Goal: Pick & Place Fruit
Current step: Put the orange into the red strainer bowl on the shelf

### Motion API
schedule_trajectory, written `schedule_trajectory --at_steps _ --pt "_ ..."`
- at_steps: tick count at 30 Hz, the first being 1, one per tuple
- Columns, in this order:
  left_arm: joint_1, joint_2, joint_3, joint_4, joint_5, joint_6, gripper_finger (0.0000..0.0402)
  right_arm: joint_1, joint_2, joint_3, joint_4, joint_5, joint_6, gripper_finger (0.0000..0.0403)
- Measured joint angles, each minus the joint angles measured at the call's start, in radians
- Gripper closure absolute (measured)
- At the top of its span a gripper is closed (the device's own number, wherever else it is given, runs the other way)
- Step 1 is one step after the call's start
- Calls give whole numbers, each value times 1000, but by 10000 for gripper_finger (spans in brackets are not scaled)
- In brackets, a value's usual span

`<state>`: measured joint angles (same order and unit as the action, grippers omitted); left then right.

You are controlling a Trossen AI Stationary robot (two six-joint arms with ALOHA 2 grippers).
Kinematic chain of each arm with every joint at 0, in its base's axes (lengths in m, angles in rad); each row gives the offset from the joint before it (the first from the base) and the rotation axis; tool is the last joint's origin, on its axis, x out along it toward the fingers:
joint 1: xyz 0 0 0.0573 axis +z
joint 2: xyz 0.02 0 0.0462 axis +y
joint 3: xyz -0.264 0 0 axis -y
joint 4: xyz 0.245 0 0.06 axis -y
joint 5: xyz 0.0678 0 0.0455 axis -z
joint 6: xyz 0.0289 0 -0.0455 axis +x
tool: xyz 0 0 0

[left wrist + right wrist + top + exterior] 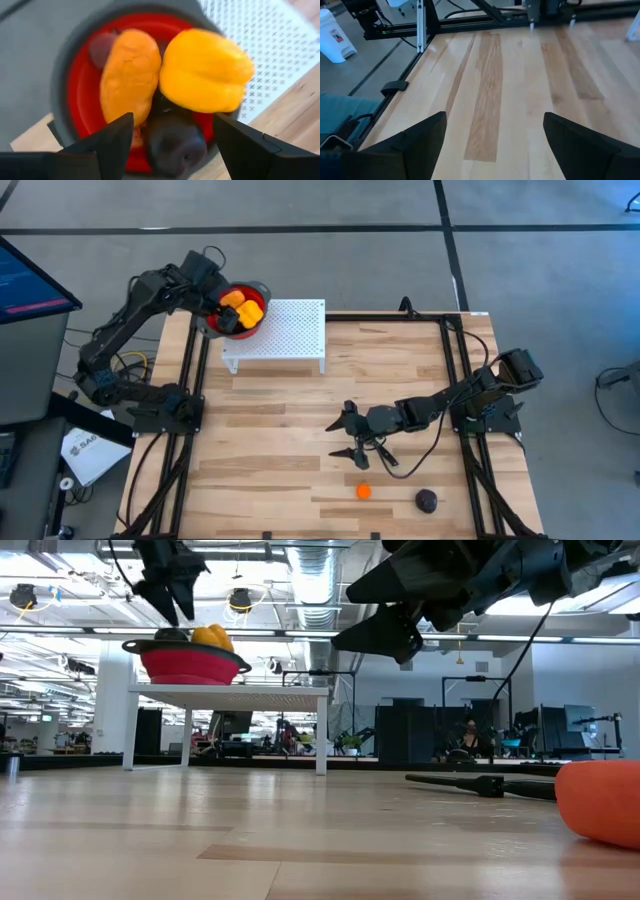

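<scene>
A red colander with a grey rim (262, 288) stands on a white perforated stand (290, 330) at the table's far left. In it lie an orange piece (131, 75), a yellow piece (205, 70), a dark piece (175, 142) and a dark red one (101, 47). My left gripper (222, 305) hovers open over the colander, fingers on either side of the dark piece, apart from it. An orange fruit (364, 491) and a dark purple fruit (427, 500) rest on the table near the front right. My right gripper (338, 438) hangs open above bare wood, left of them.
A slim black-handled knife (480, 783) lies flat on the table close to my right gripper. Black frame rails (460, 380) run along the table's left and right sides. Bare wood (490, 90) spreads under my right gripper and across the table's middle.
</scene>
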<state>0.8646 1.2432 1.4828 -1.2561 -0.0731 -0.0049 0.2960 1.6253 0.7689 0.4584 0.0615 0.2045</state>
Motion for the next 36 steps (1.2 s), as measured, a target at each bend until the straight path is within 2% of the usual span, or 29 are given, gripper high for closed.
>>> schedule_trajectory --at_steps 7,9,12,16,20,23,28,36 --pt "-71 -161 3 6 0 -32 150 74 -24 0 17 129 -101 76" --pt "-121 -215 3 15 7 -55 154 106 -52 0 -1 148 -105 76" --pt "-223 -280 1 61 74 -92 162 153 -93 0 -66 149 -81 76" --pt "-392 -358 -74 235 194 -143 173 194 -108 1 -131 143 -59 76" --pt "-586 -411 -215 478 238 -164 183 241 -73 1 -230 45 -44 76" --pt "-718 -422 -327 647 239 -164 189 287 -33 1 -290 23 2 76" --pt "-882 -394 -498 899 239 -165 196 328 71 1 -289 37 35 83" --pt "-1055 -263 -704 1210 196 -161 204 332 210 23 -267 64 103 139"
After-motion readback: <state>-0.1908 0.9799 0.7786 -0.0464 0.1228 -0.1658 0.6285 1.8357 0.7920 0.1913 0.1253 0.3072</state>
